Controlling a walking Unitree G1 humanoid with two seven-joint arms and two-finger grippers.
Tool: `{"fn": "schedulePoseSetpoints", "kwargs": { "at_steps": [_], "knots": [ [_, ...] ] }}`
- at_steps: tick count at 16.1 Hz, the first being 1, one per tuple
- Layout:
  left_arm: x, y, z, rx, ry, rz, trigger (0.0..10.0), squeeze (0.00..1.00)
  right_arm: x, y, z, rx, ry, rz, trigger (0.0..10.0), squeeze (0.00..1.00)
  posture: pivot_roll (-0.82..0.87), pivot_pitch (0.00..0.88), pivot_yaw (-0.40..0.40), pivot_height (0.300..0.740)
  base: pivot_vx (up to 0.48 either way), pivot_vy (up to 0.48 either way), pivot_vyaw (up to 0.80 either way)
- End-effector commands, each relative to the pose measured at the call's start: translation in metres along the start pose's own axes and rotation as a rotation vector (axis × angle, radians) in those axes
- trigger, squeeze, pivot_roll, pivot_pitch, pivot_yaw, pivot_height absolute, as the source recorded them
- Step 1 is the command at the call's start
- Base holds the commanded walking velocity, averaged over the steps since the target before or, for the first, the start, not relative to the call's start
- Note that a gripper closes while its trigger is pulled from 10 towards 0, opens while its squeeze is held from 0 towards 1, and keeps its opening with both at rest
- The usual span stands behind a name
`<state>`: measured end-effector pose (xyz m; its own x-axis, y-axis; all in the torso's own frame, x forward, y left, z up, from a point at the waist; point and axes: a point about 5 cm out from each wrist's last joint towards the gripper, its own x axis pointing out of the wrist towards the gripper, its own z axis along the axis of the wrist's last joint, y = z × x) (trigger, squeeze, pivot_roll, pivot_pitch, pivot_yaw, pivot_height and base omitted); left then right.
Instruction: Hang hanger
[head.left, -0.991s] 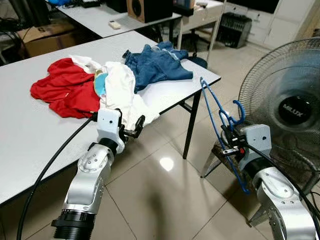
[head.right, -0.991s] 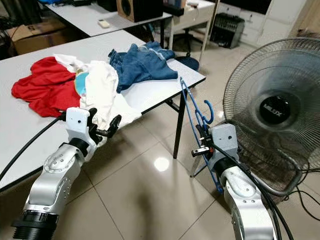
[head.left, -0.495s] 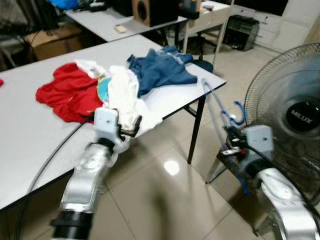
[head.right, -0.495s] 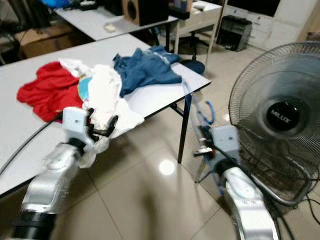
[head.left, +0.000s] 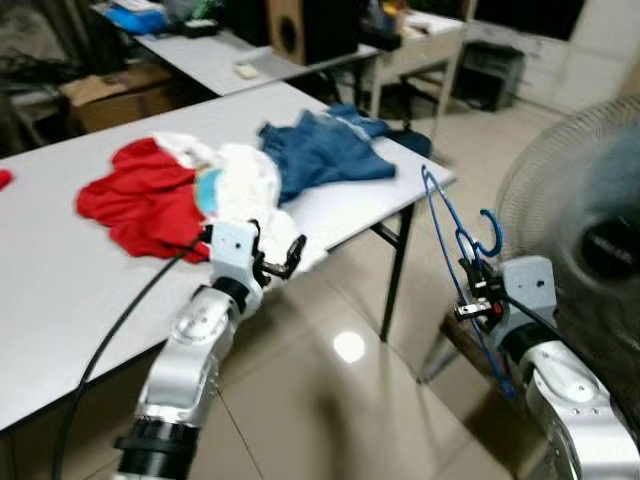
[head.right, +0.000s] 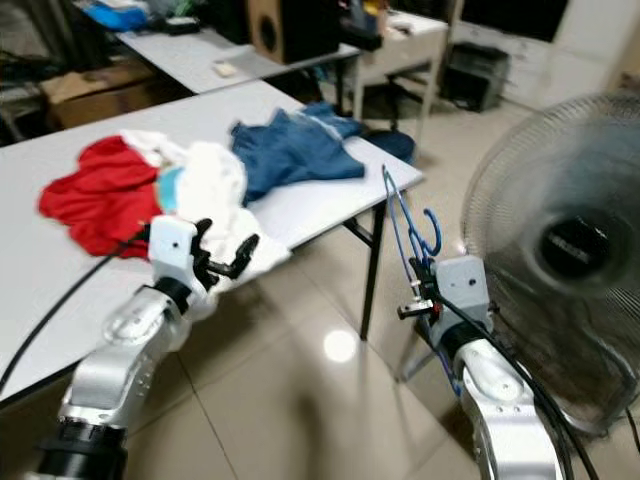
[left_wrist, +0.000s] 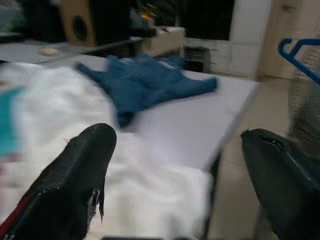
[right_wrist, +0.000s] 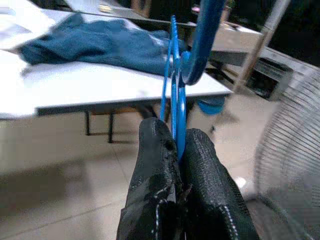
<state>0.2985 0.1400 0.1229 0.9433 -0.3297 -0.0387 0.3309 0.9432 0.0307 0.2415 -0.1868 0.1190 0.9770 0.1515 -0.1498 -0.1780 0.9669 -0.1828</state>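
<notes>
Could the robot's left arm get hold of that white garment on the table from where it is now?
Probably yes. The left gripper is open and sits right at the table edge beside the white garment, with nothing between them.

Dim, motion-blurred indoor pictures, with ceiling-light glare on the floor tiles (head.left: 349, 346).

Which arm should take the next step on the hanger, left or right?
Right, most likely. The right claw is already shut on the blue hanger, off the table's corner. The left claw is open with nothing in it, over the white garment.
</notes>
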Motion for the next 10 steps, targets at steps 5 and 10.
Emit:
{"fn": "schedulePoseSetpoints", "kwargs": {
  "at_steps": [5,10],
  "knots": [
    [-0.0005,0.0071,0.0008,0.002,-0.001,0.026,10.0,0.0,0.0049,0.0044,0.0045,-0.005,-0.016,0.02,10.0,0.0,-0.17,0.0,0.019,0.74,0.329,0.0,0.4],
    [-0.0029,0.0073,-0.0018,0.047,0.014,-0.039,10.0,0.0,0.0053,0.0018,0.004,-0.001,-0.009,0.012,10.0,0.0,-0.17,0.0,0.018,0.74,0.197,0.0,0.0]
  ]
}}
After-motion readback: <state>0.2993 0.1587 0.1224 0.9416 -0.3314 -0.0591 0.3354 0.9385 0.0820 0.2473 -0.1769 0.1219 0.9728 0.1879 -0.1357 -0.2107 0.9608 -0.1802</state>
